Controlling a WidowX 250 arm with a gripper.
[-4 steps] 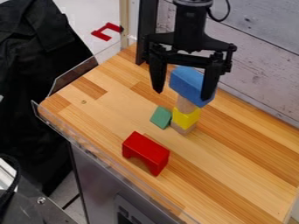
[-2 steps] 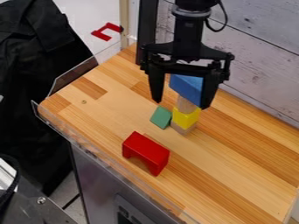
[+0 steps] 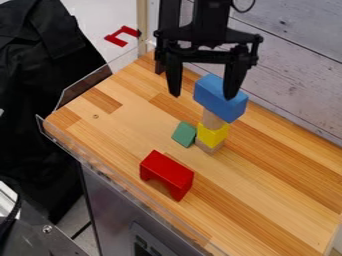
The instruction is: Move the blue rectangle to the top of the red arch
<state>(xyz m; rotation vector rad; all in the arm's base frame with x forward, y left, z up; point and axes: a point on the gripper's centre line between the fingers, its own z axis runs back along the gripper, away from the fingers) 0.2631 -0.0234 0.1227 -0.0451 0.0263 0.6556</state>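
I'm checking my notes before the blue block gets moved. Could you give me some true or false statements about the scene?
1. The blue block tops a stack that includes a yellow block. True.
2. The red arch has its opening facing up. False: it stands with the opening facing down.
3. The green block lies on the wooden counter beside the stack. True.
4. The gripper is shut. False: its two fingers are spread wide apart.
5. The blue block already sits on the red arch. False: it rests on a tan piece above the yellow block.
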